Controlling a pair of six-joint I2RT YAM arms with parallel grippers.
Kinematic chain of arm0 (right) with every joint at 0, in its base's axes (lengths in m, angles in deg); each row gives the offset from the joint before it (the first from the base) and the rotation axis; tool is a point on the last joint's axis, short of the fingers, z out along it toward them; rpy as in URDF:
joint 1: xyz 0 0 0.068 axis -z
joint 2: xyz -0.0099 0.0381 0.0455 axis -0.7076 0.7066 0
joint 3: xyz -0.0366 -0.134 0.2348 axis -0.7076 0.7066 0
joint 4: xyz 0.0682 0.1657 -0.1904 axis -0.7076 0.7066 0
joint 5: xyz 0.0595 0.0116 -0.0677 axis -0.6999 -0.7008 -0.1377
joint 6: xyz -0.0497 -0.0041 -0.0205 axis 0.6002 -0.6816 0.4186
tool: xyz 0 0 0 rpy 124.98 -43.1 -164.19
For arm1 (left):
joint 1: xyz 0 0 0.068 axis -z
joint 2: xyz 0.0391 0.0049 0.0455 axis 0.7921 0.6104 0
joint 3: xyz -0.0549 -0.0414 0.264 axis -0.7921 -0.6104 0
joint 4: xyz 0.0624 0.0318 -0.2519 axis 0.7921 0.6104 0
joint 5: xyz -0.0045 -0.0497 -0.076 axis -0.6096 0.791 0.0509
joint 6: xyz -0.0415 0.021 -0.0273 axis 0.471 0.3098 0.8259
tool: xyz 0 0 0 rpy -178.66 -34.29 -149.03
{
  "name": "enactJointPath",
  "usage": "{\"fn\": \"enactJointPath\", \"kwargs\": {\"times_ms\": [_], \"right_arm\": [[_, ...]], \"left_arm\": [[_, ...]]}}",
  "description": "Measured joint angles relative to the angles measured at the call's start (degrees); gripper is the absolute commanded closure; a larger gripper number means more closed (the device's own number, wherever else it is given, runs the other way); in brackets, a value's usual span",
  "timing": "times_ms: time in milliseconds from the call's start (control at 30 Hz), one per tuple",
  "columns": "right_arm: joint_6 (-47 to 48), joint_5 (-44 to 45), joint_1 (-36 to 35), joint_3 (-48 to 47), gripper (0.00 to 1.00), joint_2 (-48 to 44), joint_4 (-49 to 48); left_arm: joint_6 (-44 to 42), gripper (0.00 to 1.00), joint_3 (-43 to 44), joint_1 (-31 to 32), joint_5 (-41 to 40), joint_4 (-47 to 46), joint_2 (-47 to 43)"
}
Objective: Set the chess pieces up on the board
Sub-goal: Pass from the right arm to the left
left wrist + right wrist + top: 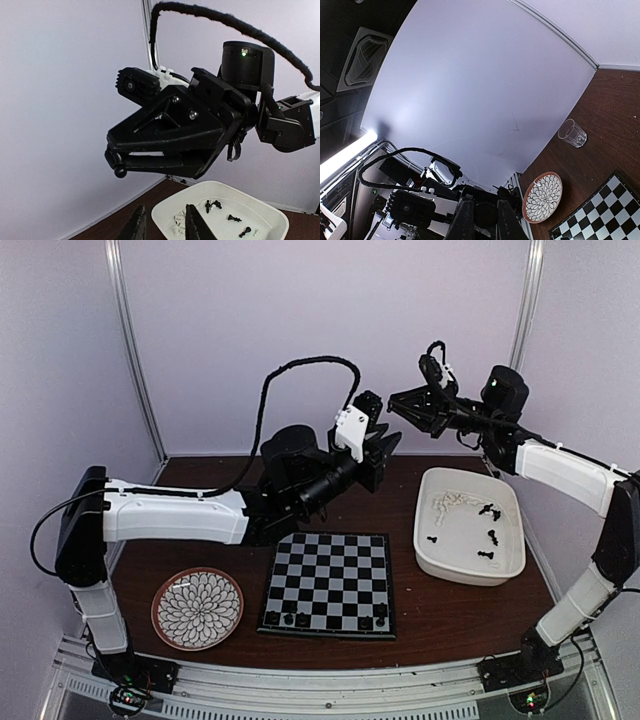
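**Top view:** both arms are up above the bench [450, 615]. The right hand [397, 400] faces the left hand [385, 448] tip to tip, near but apart, and I read this as a mid-air handover. The board [330, 575] lies flat, its edges square to the bench's near edge. A few black pieces [288, 619] stand on its nearest row. The rest lie every way in the tub [421, 530].

**Left wrist view:** the right hand is clenched on a black piece [120, 171]. Its round end pokes out below the fingertips, so its long axis seems to run downward across the hand. My left fingers [138, 226] stand apart with nothing between them. I'd bring them round that exposed end, close firmly, and only then let the right go, all of it over the tub in case of a drop.

**Right wrist view:** a dark round shape sits between the right fingers [465, 220]. I cannot tell which way it points.
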Motion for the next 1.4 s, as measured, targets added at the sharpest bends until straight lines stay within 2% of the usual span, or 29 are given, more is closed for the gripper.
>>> {"fn": "enactJointPath", "kwargs": {"times_ms": [667,933,1200,1400], "right_arm": [[1.3,-0.9,-1.7,2.0,0.89,-2.8,0.2],[1.7,-1.0,-2.0,2.2,0.88,-2.8,0.4],[2.7,-1.0,-2.0,2.3,0.89,-2.8,0.6],[3.4,-1.0,-2.1,2.3,0.89,-2.8,1.0]], "left_arm": [[-3.2,0.75,2.8,0.0,-2.8,-1.9,1.1],[-3.4,0.81,2.8,0.0,-2.8,-1.9,1.1],[-3.6,0.82,2.8,0.0,-3.0,-2.0,1.1],[-3.7,0.9,2.8,0.0,-3.2,-1.9,1.1]]}}
